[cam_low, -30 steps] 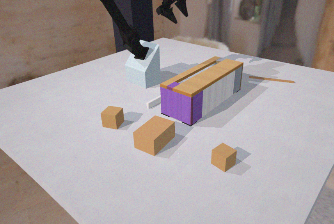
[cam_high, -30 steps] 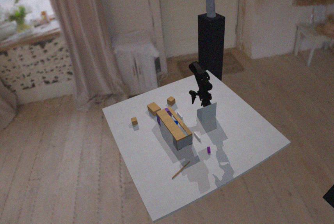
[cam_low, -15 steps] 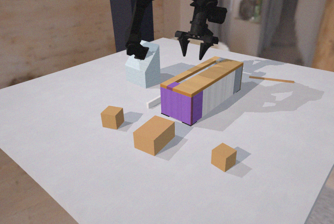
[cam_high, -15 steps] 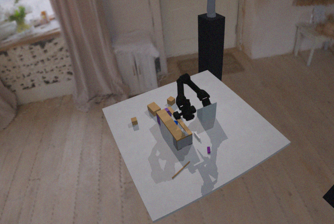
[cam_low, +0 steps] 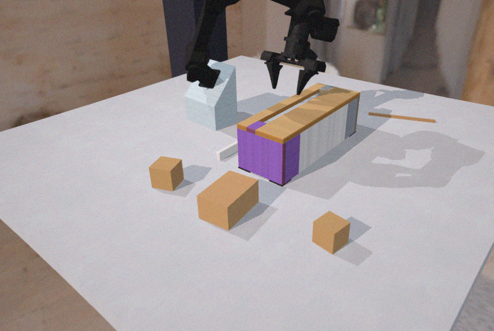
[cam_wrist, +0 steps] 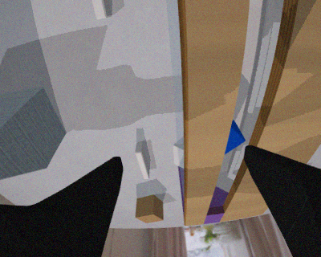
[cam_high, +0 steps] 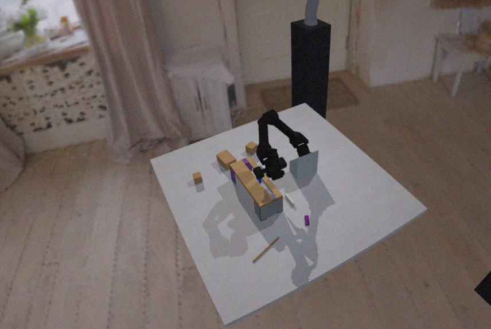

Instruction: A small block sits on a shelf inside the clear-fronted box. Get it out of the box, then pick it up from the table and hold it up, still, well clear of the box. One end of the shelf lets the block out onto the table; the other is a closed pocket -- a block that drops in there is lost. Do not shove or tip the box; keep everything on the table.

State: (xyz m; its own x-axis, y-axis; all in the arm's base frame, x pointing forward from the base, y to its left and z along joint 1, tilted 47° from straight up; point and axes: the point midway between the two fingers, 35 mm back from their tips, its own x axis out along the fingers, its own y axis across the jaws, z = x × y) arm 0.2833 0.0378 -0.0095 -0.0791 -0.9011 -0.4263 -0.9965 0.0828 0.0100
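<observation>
We see the gripper (cam_low: 286, 80) wide, empty, above the slotted wood-topped box (cam_low: 307, 128); a blue angular block (cam_wrist: 233, 137) shows through the slot.

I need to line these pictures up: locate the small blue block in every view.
Top: blue block, a speck in the roof slot, beside the end effector.
Exterior: not in it; the box roof hides it.
Wrist: blue block, right of centre, down in the slot.
Shared landmark: the box's purple end.
</observation>
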